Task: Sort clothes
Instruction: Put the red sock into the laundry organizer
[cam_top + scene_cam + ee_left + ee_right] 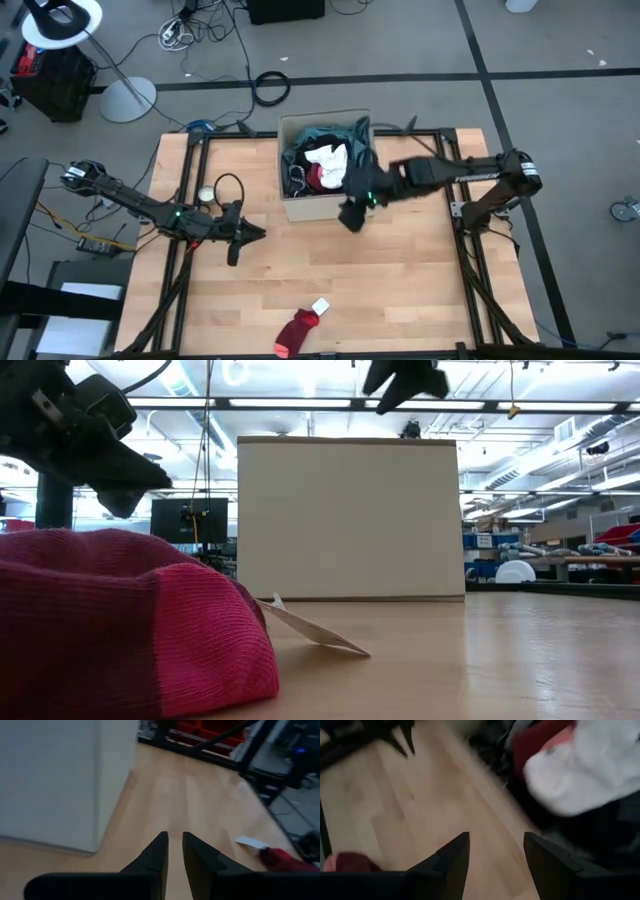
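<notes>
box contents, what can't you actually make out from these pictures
- Clothes in the box: the high view shows a tangle too small to count; the right arm covers part.
- Low view: the box wall hides everything inside.
- Right wrist view: white and red cloth is blurred and cut off by the edge.
- Red sock in the low view: cut off by the edge; its tag is unreadable.
</notes>
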### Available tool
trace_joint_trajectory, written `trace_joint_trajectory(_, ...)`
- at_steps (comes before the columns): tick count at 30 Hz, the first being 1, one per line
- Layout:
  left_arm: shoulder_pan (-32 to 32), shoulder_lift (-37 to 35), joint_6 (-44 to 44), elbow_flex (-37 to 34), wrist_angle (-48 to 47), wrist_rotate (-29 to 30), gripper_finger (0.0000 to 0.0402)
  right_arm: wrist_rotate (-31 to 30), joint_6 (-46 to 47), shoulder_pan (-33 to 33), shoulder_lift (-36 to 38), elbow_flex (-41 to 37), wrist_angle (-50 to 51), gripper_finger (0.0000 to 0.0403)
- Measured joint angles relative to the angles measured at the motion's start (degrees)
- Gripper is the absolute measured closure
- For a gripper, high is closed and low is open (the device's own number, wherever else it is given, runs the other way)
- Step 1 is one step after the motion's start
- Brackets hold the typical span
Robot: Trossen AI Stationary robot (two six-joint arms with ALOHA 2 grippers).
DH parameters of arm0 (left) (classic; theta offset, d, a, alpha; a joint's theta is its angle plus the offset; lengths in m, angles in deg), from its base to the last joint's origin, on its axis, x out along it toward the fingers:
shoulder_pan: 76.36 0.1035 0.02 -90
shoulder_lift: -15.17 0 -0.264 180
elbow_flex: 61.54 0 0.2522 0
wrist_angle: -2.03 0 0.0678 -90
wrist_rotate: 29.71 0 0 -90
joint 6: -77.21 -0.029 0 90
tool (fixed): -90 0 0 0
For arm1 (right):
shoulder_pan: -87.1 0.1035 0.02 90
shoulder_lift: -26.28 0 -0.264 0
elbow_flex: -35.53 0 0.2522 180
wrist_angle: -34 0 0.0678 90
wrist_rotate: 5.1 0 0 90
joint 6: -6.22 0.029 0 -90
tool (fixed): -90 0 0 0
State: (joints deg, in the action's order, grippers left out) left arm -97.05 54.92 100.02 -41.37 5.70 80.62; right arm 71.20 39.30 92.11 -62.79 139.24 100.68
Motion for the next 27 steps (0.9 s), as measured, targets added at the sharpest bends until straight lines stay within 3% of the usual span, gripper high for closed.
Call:
trace_joint_trajectory(6, -0.6, 0.4, 0.1, 0.0, 4.2, -6.3, 0.0339, -10.0, 7.7, 10.5, -0.4, 0.0, 7.5, 0.0222)
trace_joint_trajectory(12, -3.3, 6.1, 1.5, 0.1, 10.3, -7.0, 0.0339, -19.1, 17.1, 20.2, -0.3, -0.5, 13.3, 0.0233)
trace_joint_trajectory(17, -3.9, 14.7, 3.0, 4.4, 11.5, -7.2, 0.0339, -21.8, 24.2, 25.9, -0.3, -3.3, 14.1, 0.0236)
trace_joint_trajectory(21, -4.0, 22.0, 2.6, 9.9, 10.4, -11.4, 0.0340, -22.2, 30.4, 29.0, -0.4, -7.1, 14.1, 0.0236)
trace_joint_trajectory(27, -5.0, 31.0, 1.6, 19.2, 1.8, -17.2, 0.0340, -22.3, 42.7, 32.9, -0.4, -14.1, 13.4, 0.0236)
